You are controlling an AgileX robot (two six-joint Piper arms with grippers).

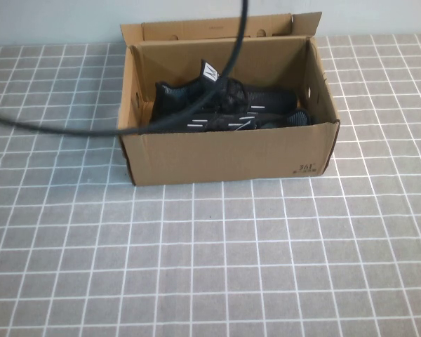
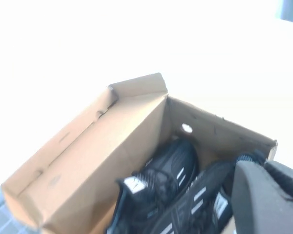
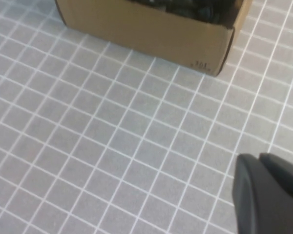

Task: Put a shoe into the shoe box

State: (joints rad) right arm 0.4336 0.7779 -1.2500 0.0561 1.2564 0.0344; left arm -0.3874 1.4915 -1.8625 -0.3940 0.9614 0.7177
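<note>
The brown cardboard shoe box stands open at the back middle of the table, lid flap folded back. Two near-identical black sneakers lie inside side by side: one toward the back wall with a white tongue label, one along the front wall with white dashes. I cannot tell which is the mate. Both show in the left wrist view. My left gripper is high up, short of the box, shut and empty. My right gripper is shut and empty over bare table in front of the box.
A black cable hangs across the high view, from the left edge over the box to the top. The table is a grey cloth with a white grid. Neither arm shows in the high view.
</note>
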